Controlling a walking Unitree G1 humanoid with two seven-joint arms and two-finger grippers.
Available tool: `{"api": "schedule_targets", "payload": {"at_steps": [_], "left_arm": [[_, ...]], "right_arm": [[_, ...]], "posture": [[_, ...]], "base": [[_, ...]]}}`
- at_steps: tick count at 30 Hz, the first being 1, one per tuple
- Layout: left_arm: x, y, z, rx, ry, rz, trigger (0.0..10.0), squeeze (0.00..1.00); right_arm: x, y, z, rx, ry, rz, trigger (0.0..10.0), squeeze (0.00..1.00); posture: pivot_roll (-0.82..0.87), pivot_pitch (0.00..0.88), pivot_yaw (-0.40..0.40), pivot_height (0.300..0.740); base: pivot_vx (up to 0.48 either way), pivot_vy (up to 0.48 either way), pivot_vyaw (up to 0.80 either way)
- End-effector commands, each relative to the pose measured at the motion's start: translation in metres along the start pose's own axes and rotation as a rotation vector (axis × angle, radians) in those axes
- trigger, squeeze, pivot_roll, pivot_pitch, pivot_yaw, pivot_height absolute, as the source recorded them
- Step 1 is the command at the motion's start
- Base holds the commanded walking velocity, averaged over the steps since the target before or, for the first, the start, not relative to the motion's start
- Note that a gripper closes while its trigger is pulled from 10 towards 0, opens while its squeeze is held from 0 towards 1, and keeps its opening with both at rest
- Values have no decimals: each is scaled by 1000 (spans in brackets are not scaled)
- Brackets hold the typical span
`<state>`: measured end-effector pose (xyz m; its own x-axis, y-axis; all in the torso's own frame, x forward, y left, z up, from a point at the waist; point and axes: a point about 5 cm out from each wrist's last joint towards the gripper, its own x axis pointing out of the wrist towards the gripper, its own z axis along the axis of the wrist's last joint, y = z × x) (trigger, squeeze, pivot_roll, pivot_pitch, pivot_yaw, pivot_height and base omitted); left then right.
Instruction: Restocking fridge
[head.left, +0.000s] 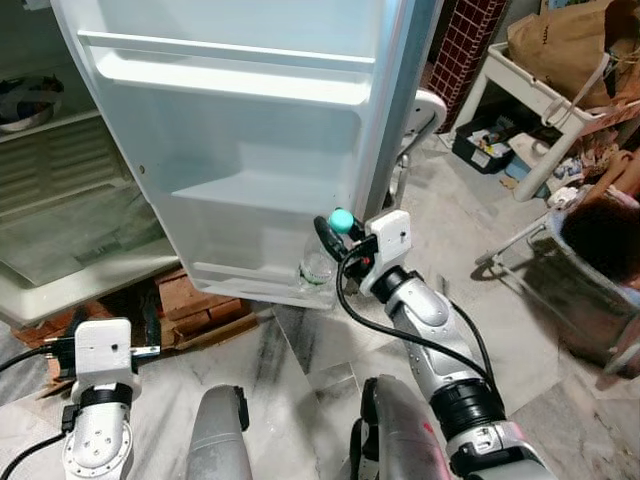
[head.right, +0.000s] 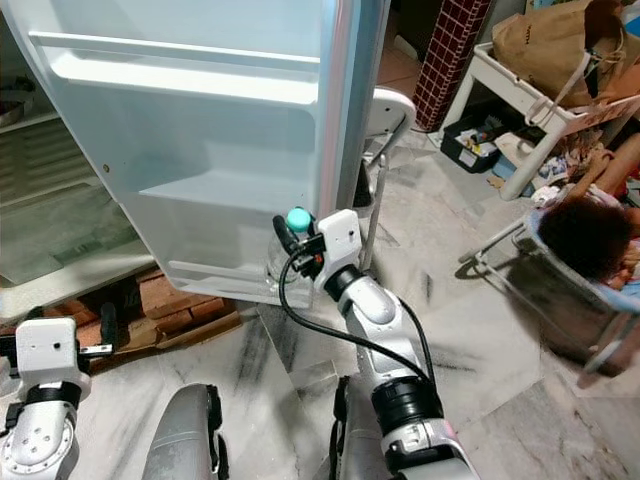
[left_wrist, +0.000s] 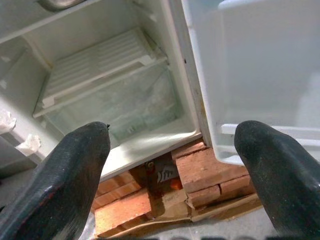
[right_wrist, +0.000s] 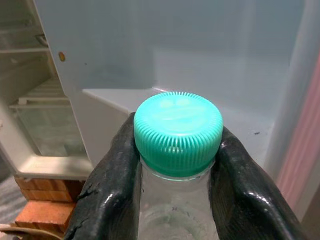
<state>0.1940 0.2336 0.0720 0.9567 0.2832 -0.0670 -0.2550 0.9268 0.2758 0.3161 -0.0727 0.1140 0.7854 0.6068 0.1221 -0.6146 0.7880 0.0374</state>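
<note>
Bottle (right_wrist: 176, 165) clamped by right tool (right_wrist: 175, 165).

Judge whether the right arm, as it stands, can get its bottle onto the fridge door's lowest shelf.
Probably yes. The right end effector grips the bottle by the neck, right at the open door's bottom shelf, with nothing between them.
</note>
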Motion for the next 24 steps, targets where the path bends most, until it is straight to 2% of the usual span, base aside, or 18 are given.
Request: {"api": "schedule_targets", "payload": {"at_steps": [1,13,17,24], "left_arm": [[-3,1,1,3,6,4,10000,0],[-4,1,-2,2,27,24,10000,0],[-1,3,-2,1,35,54,10000,0],[0,13,-7,11,67,110,10000,0]], "right_arm": [[1,2,0,8,-3,8,10000,0],[6,7,0,1,-19,25,10000,0],[8,6,0,-9,-5,18,10000,0],[15,7,4,-22,-33,19,10000,0]], "posture": [[77,173,-32,615],[84,185,-33,535],[87,213,-36,535],[91,212,-45,535]], "base": [[0,0,0],[0,0,0],[0,0,0],[0,0,0]]}}
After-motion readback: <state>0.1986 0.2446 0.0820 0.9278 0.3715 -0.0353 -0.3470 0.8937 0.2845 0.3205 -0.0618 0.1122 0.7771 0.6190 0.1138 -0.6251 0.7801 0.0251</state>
